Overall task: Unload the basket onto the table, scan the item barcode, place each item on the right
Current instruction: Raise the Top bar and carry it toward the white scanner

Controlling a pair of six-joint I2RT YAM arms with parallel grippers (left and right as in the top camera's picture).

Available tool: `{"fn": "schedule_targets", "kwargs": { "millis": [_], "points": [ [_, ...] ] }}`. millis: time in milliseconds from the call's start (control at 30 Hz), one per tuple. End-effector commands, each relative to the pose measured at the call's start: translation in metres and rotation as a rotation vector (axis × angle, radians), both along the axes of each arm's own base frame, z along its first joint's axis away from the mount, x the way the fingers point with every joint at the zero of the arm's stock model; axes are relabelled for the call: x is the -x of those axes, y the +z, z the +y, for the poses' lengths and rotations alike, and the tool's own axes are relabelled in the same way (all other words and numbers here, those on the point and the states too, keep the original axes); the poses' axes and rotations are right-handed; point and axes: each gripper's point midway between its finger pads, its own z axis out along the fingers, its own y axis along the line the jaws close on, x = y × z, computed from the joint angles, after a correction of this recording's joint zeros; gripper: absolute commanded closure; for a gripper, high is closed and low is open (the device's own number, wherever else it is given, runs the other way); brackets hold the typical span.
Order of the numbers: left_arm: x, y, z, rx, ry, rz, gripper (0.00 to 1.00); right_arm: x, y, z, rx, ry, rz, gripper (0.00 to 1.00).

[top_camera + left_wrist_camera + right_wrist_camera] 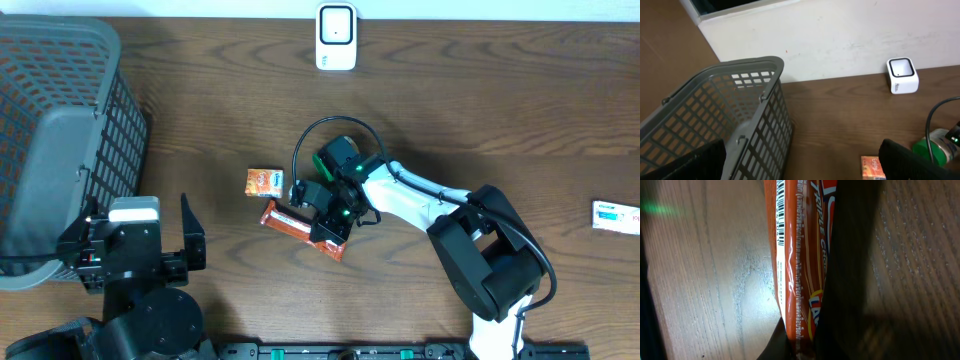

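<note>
Count: one snack bar (288,220), one small orange packet (264,182), one white packet (615,216), one scanner (336,36), one basket (60,120).
Snack bar: long, flat, glossy orange-red wrapper at the middle of the wooden surface (500,90), just beside the orange packet; barcode (781,225) along its pale edge.
Right tool (802,345): clamped on one end of the snack bar (wrapper pinched between dark fingers).
Left tool (800,171): spread wide, holding nothing, beside the basket.
Basket: grey plastic grid, cut off at the left.
Scanner: white rounded box at the far edge.
Unclear: the white packet's print; it is cropped on the right.
</note>
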Motion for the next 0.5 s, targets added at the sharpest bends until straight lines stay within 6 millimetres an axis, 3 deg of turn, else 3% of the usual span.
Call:
{"fn": "schedule_targets", "kwargs": {
  "millis": [0,200,467],
  "points": [
    [0.000,0.001,0.002,0.005,0.009,-0.004,0.02,0.010,-0.022,-0.009,0.064,-0.003,0.036,0.99],
    [0.000,0.001,0.002,0.005,0.009,-0.004,0.02,0.012,0.002,-0.007,0.034,-0.017,0.093,0.99],
    [0.000,0.001,0.002,0.005,0.008,-0.004,0.02,0.004,0.080,-0.021,-0.033,-0.059,0.035,0.99]
  ]
}}
